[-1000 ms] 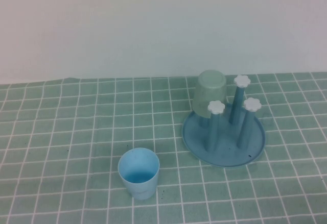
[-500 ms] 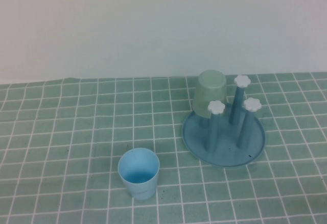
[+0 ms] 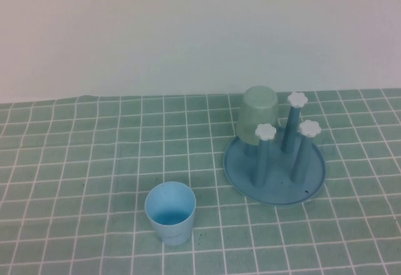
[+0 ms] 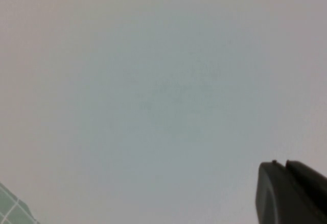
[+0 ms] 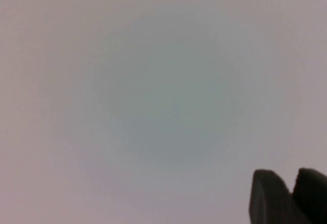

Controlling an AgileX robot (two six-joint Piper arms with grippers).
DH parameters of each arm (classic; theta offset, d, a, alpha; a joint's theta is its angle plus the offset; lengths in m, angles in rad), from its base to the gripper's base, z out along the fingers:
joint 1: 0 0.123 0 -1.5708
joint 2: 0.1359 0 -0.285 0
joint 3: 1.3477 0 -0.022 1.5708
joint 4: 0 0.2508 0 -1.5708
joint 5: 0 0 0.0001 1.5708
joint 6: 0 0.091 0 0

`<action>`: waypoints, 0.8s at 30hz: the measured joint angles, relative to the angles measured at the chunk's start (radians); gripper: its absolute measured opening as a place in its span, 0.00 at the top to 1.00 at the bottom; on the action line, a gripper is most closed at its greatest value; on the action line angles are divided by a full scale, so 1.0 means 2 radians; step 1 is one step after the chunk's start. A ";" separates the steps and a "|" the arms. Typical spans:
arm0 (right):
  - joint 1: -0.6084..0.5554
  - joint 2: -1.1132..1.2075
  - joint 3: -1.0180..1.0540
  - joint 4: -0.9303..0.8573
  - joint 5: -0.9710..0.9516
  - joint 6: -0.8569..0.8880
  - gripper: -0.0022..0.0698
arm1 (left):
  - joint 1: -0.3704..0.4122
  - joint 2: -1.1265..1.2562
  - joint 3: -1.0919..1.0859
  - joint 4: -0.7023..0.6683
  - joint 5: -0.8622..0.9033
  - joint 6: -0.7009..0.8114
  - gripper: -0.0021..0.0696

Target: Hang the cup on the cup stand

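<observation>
**newbie_piper:** So where would you grab the cup (image 3: 170,212)? It's standing upright, mouth up, on the green tiled surface (image 3: 75,162), closest to the robot and a bit left of centre.

**gridlock42:** Looks like thin light plastic to me, smooth and tapered, no handle. My guess is it weighs next to nothing, flexes if squeezed hard, and could slip out of a loose hold. I'd pinch the wall near the rim, one finger inside and one outside, or close across the upper body where it's widest. It has to end up mouth down over a peg, so pick a hold that allows a flip.

**newbie_piper:** And the pincers?

**gridlock42:** Neither shows in the high view, so both are well apart from the cup. The left pincer (image 4: 294,193) is only a dark bit in the corner of its wrist view, pointing at a blank wall with a sliver of tile. The right pincer (image 5: 286,196) is the same story, dark tips against plain wall. The left is shut and the right slightly open, and nothing is held in either.

**newbie_piper:** Further back?

**gridlock42:** The cup stand (image 3: 313,184) sits right of the cup and farther away, three blue pegs with white flower knobs free. A pale green cup (image 3: 257,113) is already upside down at its far left. The near peg (image 3: 264,156) seems the easiest target.
</observation>
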 joint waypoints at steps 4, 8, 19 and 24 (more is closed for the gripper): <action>0.000 0.000 -0.010 -0.028 0.003 0.009 0.81 | 0.000 0.000 0.000 -0.023 -0.004 -0.001 0.97; 0.000 0.000 -0.053 -0.104 0.023 0.010 0.81 | 0.000 0.000 0.000 0.048 -0.021 -0.020 0.97; 0.000 0.083 -0.217 -0.210 0.101 0.010 0.81 | 0.000 0.000 -0.050 0.345 -0.052 -0.173 0.97; 0.000 0.184 -0.286 -0.213 0.155 0.010 0.81 | 0.000 0.000 -0.138 0.513 0.059 -0.203 0.97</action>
